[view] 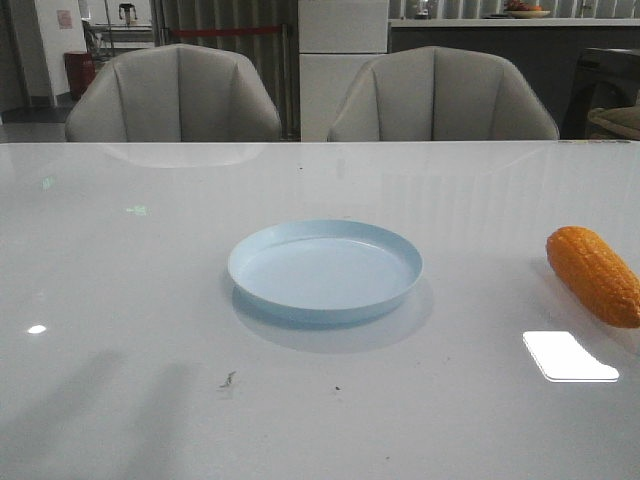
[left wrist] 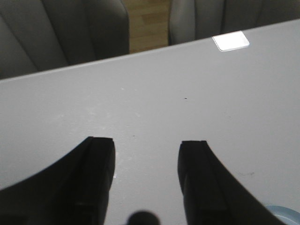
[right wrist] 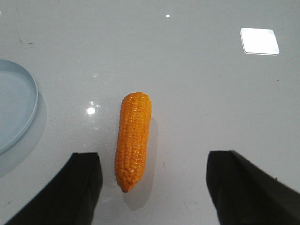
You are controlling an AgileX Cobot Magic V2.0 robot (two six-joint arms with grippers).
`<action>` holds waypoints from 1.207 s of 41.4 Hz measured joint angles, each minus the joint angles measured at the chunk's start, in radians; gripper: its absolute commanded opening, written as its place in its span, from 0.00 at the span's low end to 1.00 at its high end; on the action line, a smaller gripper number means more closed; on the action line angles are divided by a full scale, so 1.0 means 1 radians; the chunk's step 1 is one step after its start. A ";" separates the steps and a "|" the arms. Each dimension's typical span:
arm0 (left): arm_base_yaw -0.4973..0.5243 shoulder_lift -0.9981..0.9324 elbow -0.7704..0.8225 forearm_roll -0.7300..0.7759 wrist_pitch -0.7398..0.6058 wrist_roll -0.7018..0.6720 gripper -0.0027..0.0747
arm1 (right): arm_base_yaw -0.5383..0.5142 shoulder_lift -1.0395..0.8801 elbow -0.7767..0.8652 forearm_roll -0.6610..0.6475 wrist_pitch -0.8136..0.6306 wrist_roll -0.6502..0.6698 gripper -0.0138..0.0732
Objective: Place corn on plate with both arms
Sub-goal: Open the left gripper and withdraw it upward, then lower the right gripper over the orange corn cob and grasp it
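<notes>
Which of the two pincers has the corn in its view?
The right pincer: the corn lies on the table between its open fingers. The left pincer sees no corn.

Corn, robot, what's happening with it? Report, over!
Both claws open, left claw over bare table, right claw above the corn. Corn lies on the table right of the plate, not touching. Plate bare, nothing between them.
</notes>
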State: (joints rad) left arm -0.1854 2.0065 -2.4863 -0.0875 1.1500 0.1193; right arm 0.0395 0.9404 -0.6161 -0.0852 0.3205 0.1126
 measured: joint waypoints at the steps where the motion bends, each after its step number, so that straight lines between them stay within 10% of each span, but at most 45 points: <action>1: 0.013 -0.014 0.000 0.002 0.005 0.000 0.53 | 0.000 0.000 0.000 0.000 0.002 0.000 0.82; 20: 0.101 -0.245 0.172 0.034 0.035 0.040 0.53 | 0.000 0.000 0.000 0.000 0.014 0.000 0.82; 37: 0.051 -0.708 1.224 -0.006 -0.649 0.063 0.53 | 0.000 0.000 0.000 0.000 0.031 0.000 0.82; 50: 0.089 -1.055 1.770 0.015 -0.819 0.063 0.53 | 0.000 0.044 -0.024 0.002 0.144 0.000 0.82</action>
State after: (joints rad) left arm -0.0966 0.9513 -0.7158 -0.0730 0.3306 0.1825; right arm 0.0395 0.9846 -0.6405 -0.0832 0.4649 0.1126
